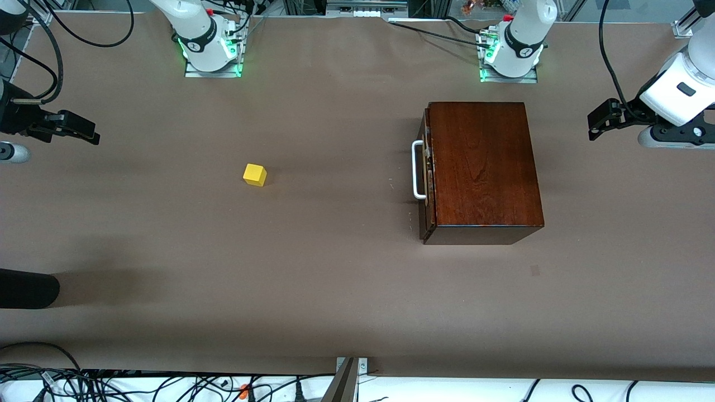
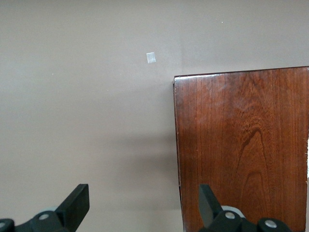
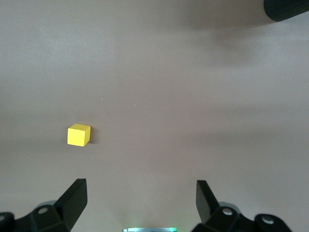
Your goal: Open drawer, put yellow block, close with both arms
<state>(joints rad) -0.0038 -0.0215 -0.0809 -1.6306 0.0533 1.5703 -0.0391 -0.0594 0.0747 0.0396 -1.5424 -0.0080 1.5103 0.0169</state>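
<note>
Both arms wait, raised above worktop. Left pincer (image 1: 593, 124) hangs over worktop edge at left arm's end, fingers (image 2: 77, 202) spread wide, nothing held. Right pincer (image 1: 92, 134) hangs over worktop edge at right arm's end, fingers (image 3: 75, 197) spread wide, nothing held.

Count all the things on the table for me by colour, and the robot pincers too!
Yellow: 1, the yellow block
Reddish-brown: 1, the wooden box with its drawer shut
White: 1, the drawer's handle
Black: 3, the cylinder, plus the left pincer and the right pincer, both open and holding nothing
Total: 6
</note>
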